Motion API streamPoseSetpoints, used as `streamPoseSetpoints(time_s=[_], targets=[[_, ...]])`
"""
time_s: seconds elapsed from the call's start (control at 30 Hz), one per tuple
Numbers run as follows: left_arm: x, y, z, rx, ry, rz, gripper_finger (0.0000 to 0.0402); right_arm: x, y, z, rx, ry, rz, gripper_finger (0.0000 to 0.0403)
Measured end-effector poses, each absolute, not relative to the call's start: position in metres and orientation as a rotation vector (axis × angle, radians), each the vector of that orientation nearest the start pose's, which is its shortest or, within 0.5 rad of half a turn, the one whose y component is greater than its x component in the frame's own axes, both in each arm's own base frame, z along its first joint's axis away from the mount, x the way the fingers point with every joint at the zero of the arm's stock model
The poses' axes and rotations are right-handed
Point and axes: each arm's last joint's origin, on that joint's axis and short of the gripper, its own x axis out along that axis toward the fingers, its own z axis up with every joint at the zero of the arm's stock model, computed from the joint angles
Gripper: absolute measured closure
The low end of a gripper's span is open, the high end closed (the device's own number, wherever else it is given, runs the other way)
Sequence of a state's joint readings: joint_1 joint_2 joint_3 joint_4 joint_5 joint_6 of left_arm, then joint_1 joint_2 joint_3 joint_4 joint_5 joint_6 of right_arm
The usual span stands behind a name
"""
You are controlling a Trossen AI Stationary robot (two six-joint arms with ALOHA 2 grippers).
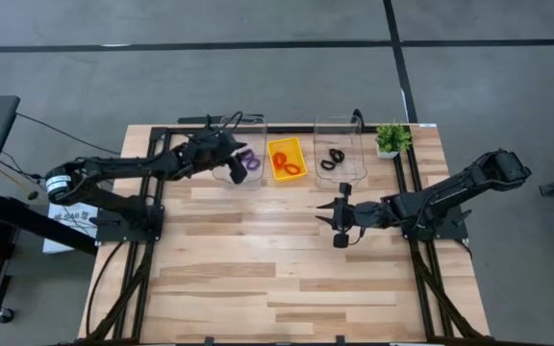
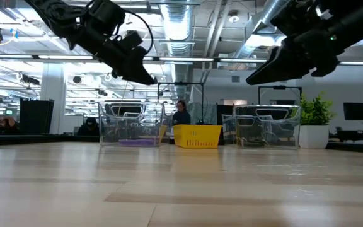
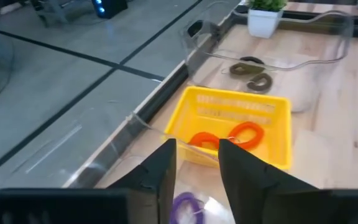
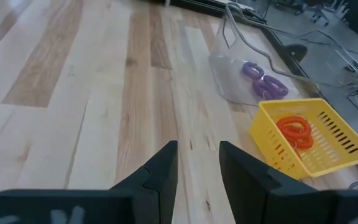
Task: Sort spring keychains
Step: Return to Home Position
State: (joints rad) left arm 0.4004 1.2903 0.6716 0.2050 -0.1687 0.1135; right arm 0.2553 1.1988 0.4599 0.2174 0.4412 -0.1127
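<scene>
Four cameras, one table [image 1: 287,279].
High view: overhead, straight down, whole table; low view: tabletop height, level, facing the far row with the yellow tray [image 2: 197,135] and the room behind; left wrist view: close, slanting toward tray and right bin [image 3: 303,93]; right wrist view: close, toward tray and left bin [image 4: 225,68]; tray common to all four.

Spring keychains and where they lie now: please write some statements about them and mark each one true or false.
1. The purple spring keychains lie in the left clear bin. True.
2. The yellow tray holds black keychains. False: it holds the orange-red keychains.
3. The black keychains lie in the right clear bin. True.
4. The right pincer grips a keychain. False: it is open and empty, over bare table.
5. The left pincer is open, above the left clear bin. True.
</scene>
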Motion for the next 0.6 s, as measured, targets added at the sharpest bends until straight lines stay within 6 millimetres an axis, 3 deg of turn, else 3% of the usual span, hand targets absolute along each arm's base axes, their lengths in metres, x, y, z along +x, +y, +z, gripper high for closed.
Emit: streamPoseSetpoints(time_s=[0.17,0.33,0.6], targets=[[0.249,0.102,0.226,0.060,0.443,0.507,0.0280,0.223,0.045,0.182,-0.288,0.501,-0.154,0.0294],[0.243,0.090,0.240,0.056,0.402,0.482,0.0282,0.223,0.045,0.182,-0.253,0.500,-0.163,0.0294],[0.212,0.031,0.283,0.013,0.264,0.232,0.0281,0.220,0.045,0.178,-0.246,0.541,-0.171,0.0294]])
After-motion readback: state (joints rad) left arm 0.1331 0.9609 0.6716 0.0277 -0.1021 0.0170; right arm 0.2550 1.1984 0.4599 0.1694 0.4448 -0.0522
